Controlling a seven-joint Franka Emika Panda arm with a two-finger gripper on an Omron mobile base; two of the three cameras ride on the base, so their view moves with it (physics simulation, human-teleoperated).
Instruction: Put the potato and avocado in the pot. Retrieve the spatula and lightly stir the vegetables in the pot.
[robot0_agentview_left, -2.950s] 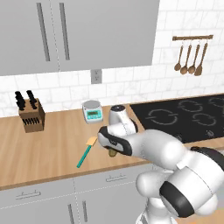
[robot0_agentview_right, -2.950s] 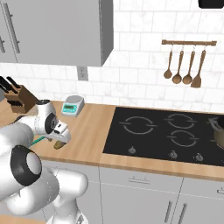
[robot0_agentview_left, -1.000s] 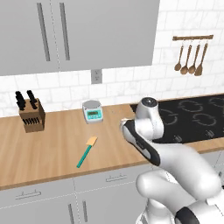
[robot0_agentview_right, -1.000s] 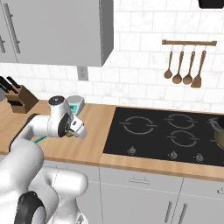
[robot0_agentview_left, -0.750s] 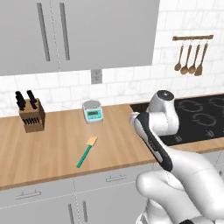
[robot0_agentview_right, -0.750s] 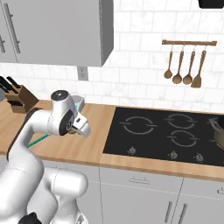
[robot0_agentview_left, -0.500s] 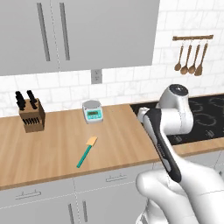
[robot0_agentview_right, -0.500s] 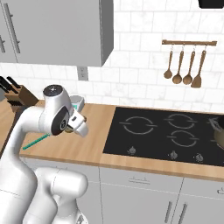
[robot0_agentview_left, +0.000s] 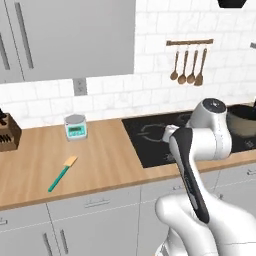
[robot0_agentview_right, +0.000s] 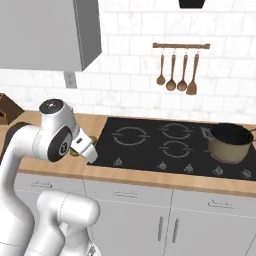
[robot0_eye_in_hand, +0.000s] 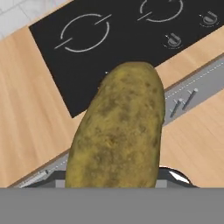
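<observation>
Shift since earlier: base has driven rightward along the counter; both base views now take in more of the black glass cooktop (robot0_agentview_right: 170, 142) and the pot, where a moment ago the knife block and scale sat centre. Arm has swung with it, wrist lifted off the counter and turned toward the hob.

Far left: dark wooden knife block (robot0_agentview_left: 7, 135) at the frame edge, small white kitchen scale with a teal display (robot0_agentview_left: 75, 126) by the wall.

Left counter: small spatula with a teal-green handle and pale tan blade (robot0_agentview_left: 62, 173) lies flat on the light wooden counter (robot0_agentview_left: 105, 160), untouched, well apart from the arm.

Centre: two-finger gripper (robot0_agentview_right: 80, 146) hangs over the counter just beside the cooktop's left edge, clamped on a rough brown-yellow oblong potato (robot0_eye_in_hand: 118, 135); hand view looks past it to the burners.

Wall: brown wooden spoons and spatula on a rail (robot0_agentview_right: 177, 70).

Right: round tan-bronze metal pot with dark inside (robot0_agentview_right: 228, 141) sits on the right-hand burner, far from the gripper; what it holds, cannot tell.

Avocado: not made out.

Meaning for task: carry leg under way. Potato has the width of the cooktop yet to cross; spatula fetch and stirring remain.
</observation>
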